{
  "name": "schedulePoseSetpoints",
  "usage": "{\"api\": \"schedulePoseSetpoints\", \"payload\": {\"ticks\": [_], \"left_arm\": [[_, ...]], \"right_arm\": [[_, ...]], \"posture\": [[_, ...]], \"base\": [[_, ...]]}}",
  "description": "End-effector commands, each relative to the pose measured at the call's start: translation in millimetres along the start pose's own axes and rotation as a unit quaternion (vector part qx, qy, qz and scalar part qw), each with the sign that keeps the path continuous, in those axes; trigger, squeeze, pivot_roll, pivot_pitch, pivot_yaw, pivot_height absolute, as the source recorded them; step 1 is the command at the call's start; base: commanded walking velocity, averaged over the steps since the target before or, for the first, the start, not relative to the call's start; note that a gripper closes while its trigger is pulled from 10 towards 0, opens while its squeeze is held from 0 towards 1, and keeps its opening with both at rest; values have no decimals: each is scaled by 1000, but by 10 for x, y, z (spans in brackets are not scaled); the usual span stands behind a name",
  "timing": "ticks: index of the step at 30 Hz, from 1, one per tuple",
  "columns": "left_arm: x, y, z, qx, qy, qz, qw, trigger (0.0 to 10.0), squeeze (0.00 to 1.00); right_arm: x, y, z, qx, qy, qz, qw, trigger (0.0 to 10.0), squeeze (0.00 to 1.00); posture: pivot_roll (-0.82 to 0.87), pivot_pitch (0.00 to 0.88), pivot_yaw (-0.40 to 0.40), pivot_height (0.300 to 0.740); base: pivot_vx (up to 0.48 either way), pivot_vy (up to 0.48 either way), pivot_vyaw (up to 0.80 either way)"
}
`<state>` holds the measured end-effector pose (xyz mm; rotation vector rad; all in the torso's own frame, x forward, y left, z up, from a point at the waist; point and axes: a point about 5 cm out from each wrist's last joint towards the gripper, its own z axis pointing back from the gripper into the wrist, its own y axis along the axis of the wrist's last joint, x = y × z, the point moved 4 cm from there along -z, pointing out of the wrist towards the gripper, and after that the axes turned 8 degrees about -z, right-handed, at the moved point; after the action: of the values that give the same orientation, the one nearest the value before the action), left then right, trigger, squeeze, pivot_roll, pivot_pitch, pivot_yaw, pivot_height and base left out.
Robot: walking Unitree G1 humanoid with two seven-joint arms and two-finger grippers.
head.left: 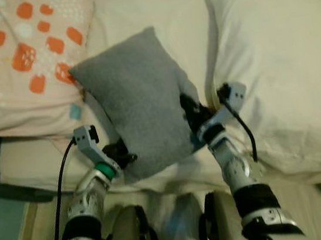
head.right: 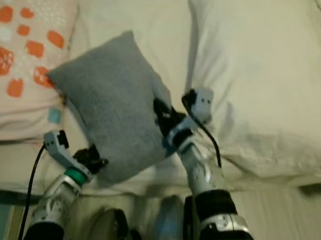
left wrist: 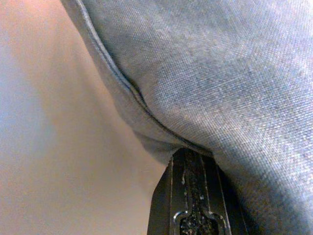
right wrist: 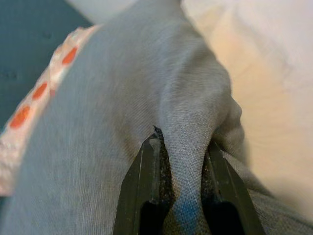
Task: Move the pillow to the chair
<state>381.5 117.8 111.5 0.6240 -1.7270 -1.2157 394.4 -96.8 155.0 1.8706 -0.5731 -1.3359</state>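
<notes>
A grey pillow (head.left: 137, 99) stands tilted on the cream bed, held between both arms. My left gripper (head.left: 123, 154) is at its lower left corner, and a black finger (left wrist: 193, 196) presses the pillow's seam (left wrist: 146, 122) from beneath. My right gripper (head.left: 192, 113) is at the pillow's right edge. Its two fingers (right wrist: 151, 186) are shut on a pinched fold of grey fabric (right wrist: 188, 147).
A pale pillow with orange spots (head.left: 21, 49) lies to the left, touching the grey one. A large white pillow (head.left: 283, 62) lies to the right. The cream bedsheet (head.left: 152, 8) stretches behind them. The bed's front edge (head.left: 38, 180) and a teal floor (head.left: 3, 229) are at the lower left.
</notes>
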Motion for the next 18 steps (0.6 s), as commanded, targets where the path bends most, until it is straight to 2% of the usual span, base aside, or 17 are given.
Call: {"api": "schedulePoseSetpoints", "payload": {"ticks": [1,3,4,7,8,13,14,15,18], "left_arm": [[128,109,-53,18,-26,-36,999,0,0],[100,123,-53,15,-3,-75,997,0,0],[100,123,-53,15,-3,-75,997,0,0],[78,132,-57,2,37,-154,987,0,0],[87,137,-58,2,44,-166,985,0,0],[167,187,-69,12,44,-185,982,0,0],[196,210,-71,17,42,-188,981,4471,0],[218,233,-70,17,44,-192,980,10000,0],[223,247,-67,16,47,-193,980,10000,0]], "right_arm": [[-95,-195,22,-34,18,24,999,0,0],[-57,-174,42,-22,4,38,999,0,0],[-57,-174,42,-22,4,38,999,0,0],[-17,-177,98,-13,-12,50,999,0,0],[-10,-190,117,-13,-16,48,999,0,0],[-28,-190,160,-1,-25,48,999,0,0],[-39,-194,166,1,-28,51,998,2745,0],[-63,-207,171,-4,-26,64,998,10000,0],[-82,-222,168,-8,-24,76,997,10000,0]], "posture": [[5,98,141,622],[3,87,135,622],[3,87,135,622],[10,65,98,622],[11,63,95,622],[7,55,73,622],[2,50,69,622],[-4,46,66,622],[-10,40,67,622]], "base": [[0,0,0],[0,0,0],[0,0,0],[0,0,0],[0,0,0],[0,0,0],[0,0,0],[0,0,0],[0,0,0]]}}
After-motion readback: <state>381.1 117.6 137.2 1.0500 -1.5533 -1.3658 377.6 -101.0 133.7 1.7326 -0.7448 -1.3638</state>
